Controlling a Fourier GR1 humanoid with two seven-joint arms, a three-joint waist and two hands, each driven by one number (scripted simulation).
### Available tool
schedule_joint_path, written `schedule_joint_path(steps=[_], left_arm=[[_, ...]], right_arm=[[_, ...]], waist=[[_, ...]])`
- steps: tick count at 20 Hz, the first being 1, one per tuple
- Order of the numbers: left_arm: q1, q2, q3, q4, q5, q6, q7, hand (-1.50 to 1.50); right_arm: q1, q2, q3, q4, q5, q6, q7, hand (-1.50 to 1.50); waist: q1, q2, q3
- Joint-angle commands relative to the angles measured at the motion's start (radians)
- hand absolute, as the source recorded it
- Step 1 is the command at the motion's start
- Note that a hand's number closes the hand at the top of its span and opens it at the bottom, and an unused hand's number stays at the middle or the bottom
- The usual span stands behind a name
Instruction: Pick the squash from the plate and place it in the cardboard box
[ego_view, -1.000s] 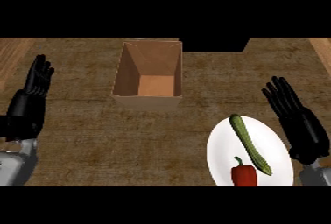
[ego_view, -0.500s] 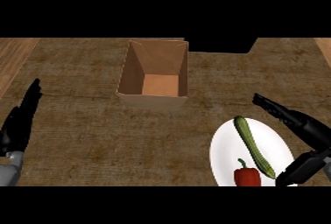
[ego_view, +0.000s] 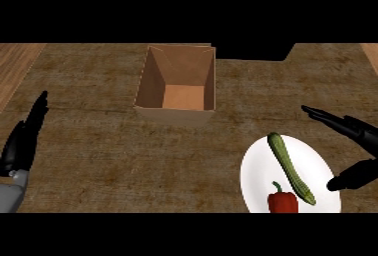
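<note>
The squash (ego_view: 291, 169) lies on the white plate (ego_view: 257, 172), a long, slim green one running from the plate's far rim down toward its near right rim, tilted slightly off the plate's long line. A red pepper (ego_view: 282, 200) with a short stem sits on the same plate, at its near rim, just beside the squash's lower end; whether the two touch cannot be told.

The right hand (ego_view: 348, 128) hangs at the plate's right side, spread wide and holding nothing. Its fingers reach straight out past the plate's far right rim, pointing up and left, while the thumb (ego_view: 353, 176) sits lower, at the plate's right rim and close to the squash's lower half (a broad gap lies between thumb and fingers). No part of the hand touches the squash.

The cardboard box (ego_view: 199, 75) stands upright and open-topped beyond the plate, up and to its left, apart from it. Its walls and floor are plain brown, and its front wall faces the plate's side of the counter (ego_view: 111, 155).

The left hand (ego_view: 22, 142) shows far to the plate's left, at the view's edge, seen edge-on with its fingers straight and pointing away from the robot, relaxed and holding nothing. A paler wooden strip (ego_view: 15, 65) runs beyond it, further from the plate.
</note>
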Motion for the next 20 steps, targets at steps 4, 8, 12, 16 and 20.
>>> schedule_joint_path(steps=[4,8,12,16,20], left_arm=[[-0.016,-0.039,-0.018,0.026,-0.029,0.018,0.007,0.0],[0.022,-0.014,0.012,0.028,-0.022,-0.005,-0.034,0.0],[-0.018,0.005,0.043,0.051,-0.019,-0.031,0.001,0.0],[-0.019,-0.058,0.016,0.051,-0.084,0.031,0.01,0.0],[-0.005,-0.025,0.09,0.062,-0.059,-0.046,0.008,0.0]], right_arm=[[-0.153,-0.098,0.136,0.118,0.286,-0.024,-0.236,-1.5],[-0.237,-0.065,0.246,0.165,0.442,-0.082,-0.162,-1.5],[-0.318,-0.018,0.309,0.225,0.551,-0.09,-0.136,-1.5],[-0.369,0.086,0.349,0.283,0.614,-0.06,-0.073,-1.5],[-0.368,0.123,0.311,0.328,0.696,-0.109,-0.073,-1.5]], waist=[[-0.008,-0.005,-0.005],[-0.007,-0.01,-0.006],[-0.026,-0.013,-0.007],[-0.037,-0.014,-0.007],[-0.046,-0.018,-0.007]])
